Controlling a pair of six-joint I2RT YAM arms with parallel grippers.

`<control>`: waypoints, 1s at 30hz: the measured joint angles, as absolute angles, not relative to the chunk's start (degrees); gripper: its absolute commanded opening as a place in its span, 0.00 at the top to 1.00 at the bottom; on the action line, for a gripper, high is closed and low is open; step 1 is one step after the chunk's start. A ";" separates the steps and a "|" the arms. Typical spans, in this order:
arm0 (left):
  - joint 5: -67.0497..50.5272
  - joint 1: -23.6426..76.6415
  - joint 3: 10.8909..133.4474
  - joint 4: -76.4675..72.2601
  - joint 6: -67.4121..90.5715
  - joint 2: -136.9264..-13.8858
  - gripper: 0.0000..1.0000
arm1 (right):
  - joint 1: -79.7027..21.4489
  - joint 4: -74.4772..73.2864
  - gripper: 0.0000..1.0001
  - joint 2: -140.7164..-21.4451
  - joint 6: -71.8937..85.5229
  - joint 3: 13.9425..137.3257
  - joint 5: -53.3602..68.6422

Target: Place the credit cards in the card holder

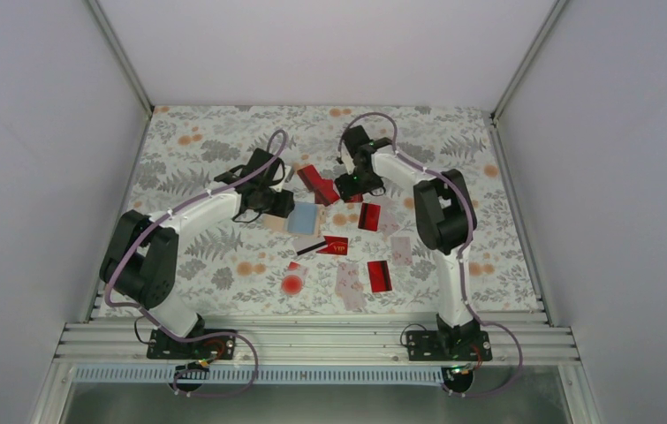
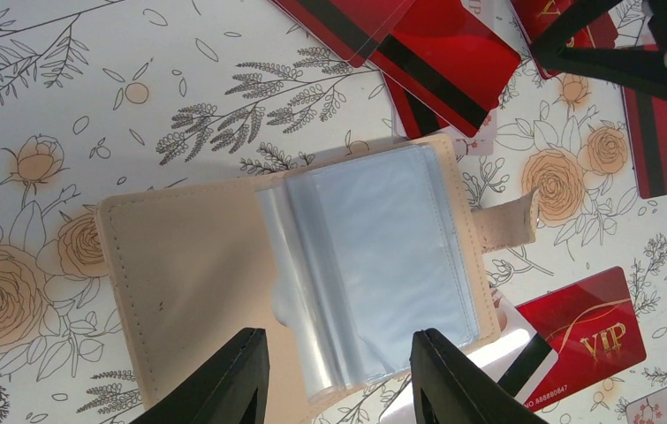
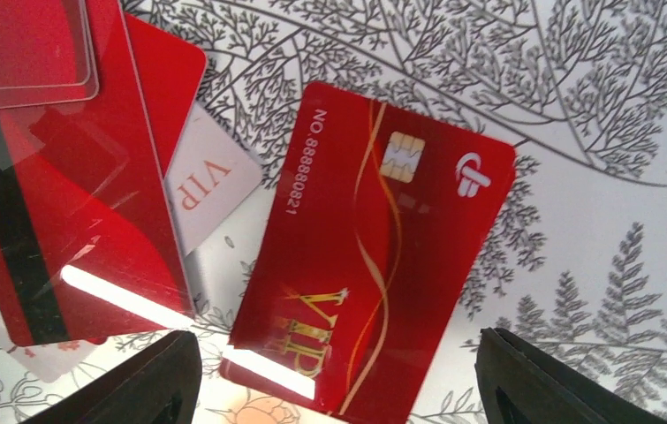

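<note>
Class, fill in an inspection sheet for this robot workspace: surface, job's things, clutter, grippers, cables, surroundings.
Surface: floral-patterned table cover, lying flat.
Job's things: tan-beige folding card holder lies open, no card visible in its clear sleeves; glossy red and pale rectangular credit cards lie scattered loose around it.
Clutter: round red blot near the front edge.
Grippers: left gripper jaws apart over the holder; right gripper wide open above a red VIP card.
Cables: purple cables loop along both arms.
Surroundings: plain white walls; metal frame rail.
</note>
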State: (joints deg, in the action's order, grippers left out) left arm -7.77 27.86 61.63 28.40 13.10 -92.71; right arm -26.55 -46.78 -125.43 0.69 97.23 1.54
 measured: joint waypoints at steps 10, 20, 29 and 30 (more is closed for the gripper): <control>-7.77 27.88 61.49 28.38 13.08 -91.77 0.58 | -28.27 -47.18 0.28 -125.78 4.73 96.84 -3.33; -7.75 27.88 60.82 28.40 13.08 -91.48 0.58 | -28.23 -44.66 0.28 -124.75 5.37 94.17 -3.70; -7.75 27.88 60.82 28.40 13.10 -91.48 0.58 | -28.05 -43.46 0.25 -124.86 6.68 93.84 -0.30; -7.75 27.88 60.82 28.40 13.10 -91.48 0.58 | -28.05 -43.46 0.25 -124.86 6.68 93.84 -0.30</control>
